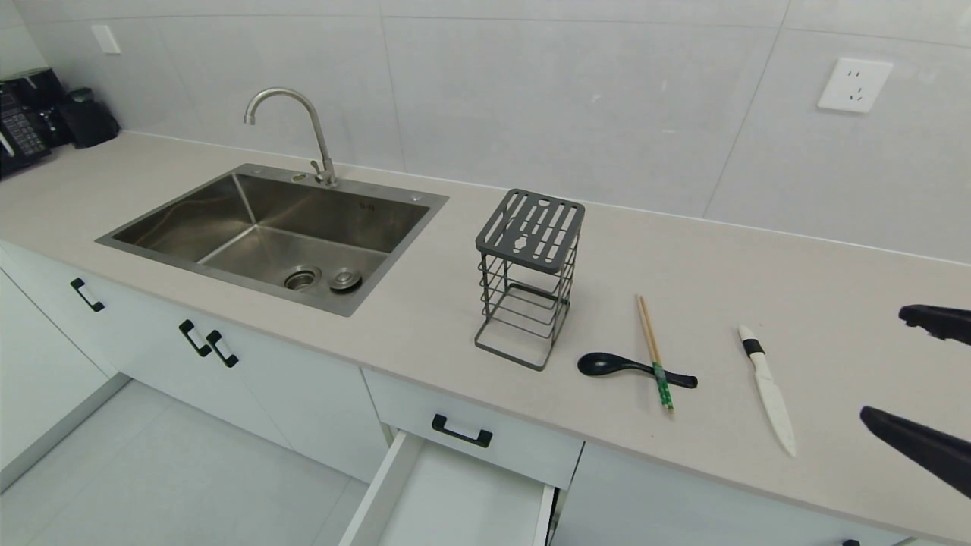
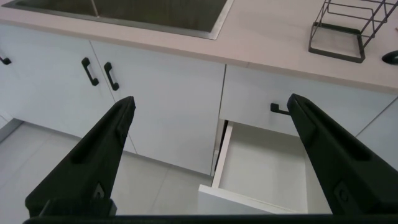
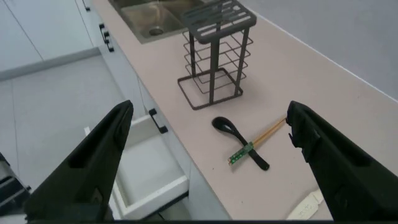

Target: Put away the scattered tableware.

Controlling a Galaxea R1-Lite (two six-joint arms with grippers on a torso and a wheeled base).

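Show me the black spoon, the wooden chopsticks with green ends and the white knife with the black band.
black spoon (image 1: 636, 370): head view, on its handle.
wooden chopsticks (image 1: 652, 350): head view, mid-shaft.
white knife (image 1: 768, 390): head view, on the blade part.

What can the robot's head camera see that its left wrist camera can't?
Head camera's extras: the faucet, the chopsticks and the white knife lying on the counter. Left wrist camera's extra: the left gripper, with its jaws wide apart. Both share the wire rack, the sink and the open drawer under the counter.
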